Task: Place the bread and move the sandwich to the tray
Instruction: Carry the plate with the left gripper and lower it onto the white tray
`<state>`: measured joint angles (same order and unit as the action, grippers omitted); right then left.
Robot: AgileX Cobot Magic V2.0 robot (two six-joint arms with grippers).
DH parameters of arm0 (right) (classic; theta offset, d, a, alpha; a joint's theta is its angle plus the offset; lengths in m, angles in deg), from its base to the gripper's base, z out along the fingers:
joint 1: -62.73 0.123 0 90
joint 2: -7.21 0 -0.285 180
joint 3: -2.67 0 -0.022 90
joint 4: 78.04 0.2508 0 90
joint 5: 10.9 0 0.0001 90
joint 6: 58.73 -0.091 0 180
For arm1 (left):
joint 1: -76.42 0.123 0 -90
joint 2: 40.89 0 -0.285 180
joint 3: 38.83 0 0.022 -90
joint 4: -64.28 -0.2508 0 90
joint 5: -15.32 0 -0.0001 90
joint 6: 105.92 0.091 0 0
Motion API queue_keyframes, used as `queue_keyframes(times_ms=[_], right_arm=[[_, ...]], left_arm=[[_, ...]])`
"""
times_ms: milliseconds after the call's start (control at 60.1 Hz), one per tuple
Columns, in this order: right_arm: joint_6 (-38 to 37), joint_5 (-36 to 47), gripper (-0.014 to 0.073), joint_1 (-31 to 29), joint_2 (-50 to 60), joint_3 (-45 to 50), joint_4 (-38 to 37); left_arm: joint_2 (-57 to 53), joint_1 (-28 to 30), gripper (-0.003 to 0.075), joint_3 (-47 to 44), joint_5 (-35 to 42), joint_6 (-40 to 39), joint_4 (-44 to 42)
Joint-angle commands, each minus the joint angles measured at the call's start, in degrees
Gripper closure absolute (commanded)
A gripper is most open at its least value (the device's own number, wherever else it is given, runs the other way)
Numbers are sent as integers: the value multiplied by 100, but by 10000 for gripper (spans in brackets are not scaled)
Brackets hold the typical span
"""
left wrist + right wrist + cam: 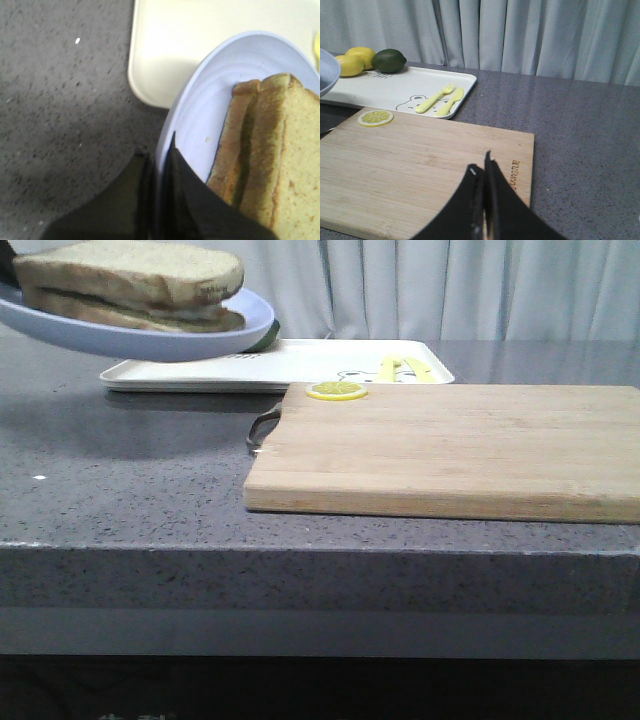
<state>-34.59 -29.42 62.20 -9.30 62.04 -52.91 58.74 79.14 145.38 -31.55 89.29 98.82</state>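
A: Where are we w/ the task?

B: Bread's on. The sandwich (130,290) is stacked, top slice over bottom, sitting on the plate (150,338). Filling's prob. in there, but only a dark seam shows from the L wrist cam, so can't confirm the egg.

A: And the move to the tray?

B: Underway, I'd say. Plate's up in the air in the front view, over the near-left corner of the tray (300,365), casting a shadow on the counter (120,480). Not set down yet. That's what's left: lower it onto the tray, let go.

A: Who's carrying?

B: Left gripper (159,165). Fingers pinched tight on the plate rim, sandwich just beside them, on the plate past the rim. Wrist cam shows the tray corner below the plate.

A: Right gripper?

B: Right gripper (484,187) is idle, fingers closed together on nothing, hanging over the board (420,170).

A: Anything in the way on the tray?

B: Yellow fork & knife (442,99) near one end, two lemons (352,60) & an avocado (390,60) at the back. Lemon slice (375,118) on the board edge. Near-left part of the tray looks free, so landing there seems fine.
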Motion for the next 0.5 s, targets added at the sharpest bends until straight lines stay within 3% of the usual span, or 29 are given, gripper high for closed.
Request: queue_keyframes(times_ms=[0, 167, 483], right_arm=[[37, 472, 671, -45, -51, -130, 8], [37, 472, 671, -45, -51, -130, 8], [37, 460, 671, -45, -51, -130, 8]], left_arm=[[-140, 9, 739, 594, 170, -18, 681], [751, -125, 739, 2028, -248, -18, 901], [3390, -614, 739, 5917, -1245, -704, 865]])
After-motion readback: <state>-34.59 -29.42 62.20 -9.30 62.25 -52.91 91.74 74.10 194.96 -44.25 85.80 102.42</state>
